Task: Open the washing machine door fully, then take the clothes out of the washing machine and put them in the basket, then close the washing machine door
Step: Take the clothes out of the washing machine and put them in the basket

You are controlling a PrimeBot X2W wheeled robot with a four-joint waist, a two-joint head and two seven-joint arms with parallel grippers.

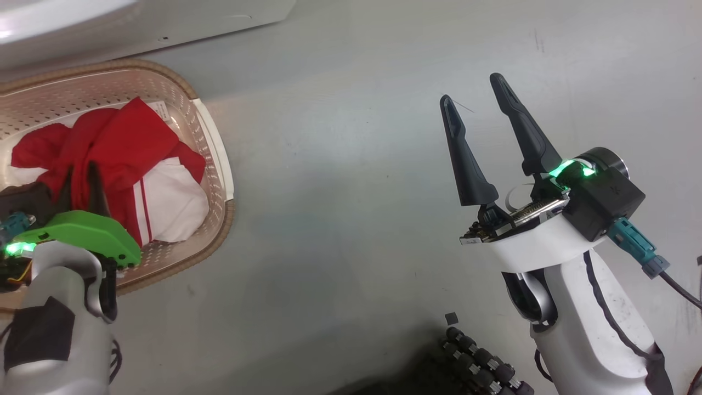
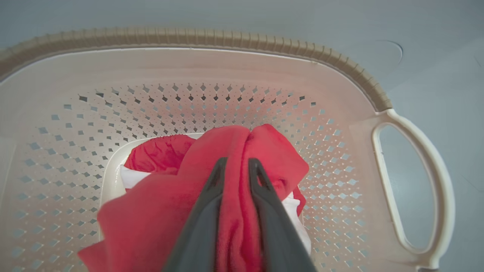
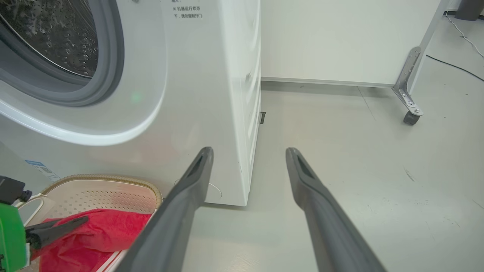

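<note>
**A:** Head view: smooth grey floor, a cream perforated basket with a woven-look rim, rumpled red-and-white clothes inside.

**B:** And the right end effector hovers well apart from it, long dark fingers spread, empty.

**A:** Left wrist: the left end effector pinches a soft red fold over the basket.

**B:** Right wrist: the glossy white washing machine, grey rubber rim, basket just in front.

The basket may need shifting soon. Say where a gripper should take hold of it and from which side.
Probably the looped side handle of the basket: a slim bar with an open slot behind it. Come from above, one finger through the slot, one outside. The perforated walls offer no hold, and red clothes fill the middle.
</note>
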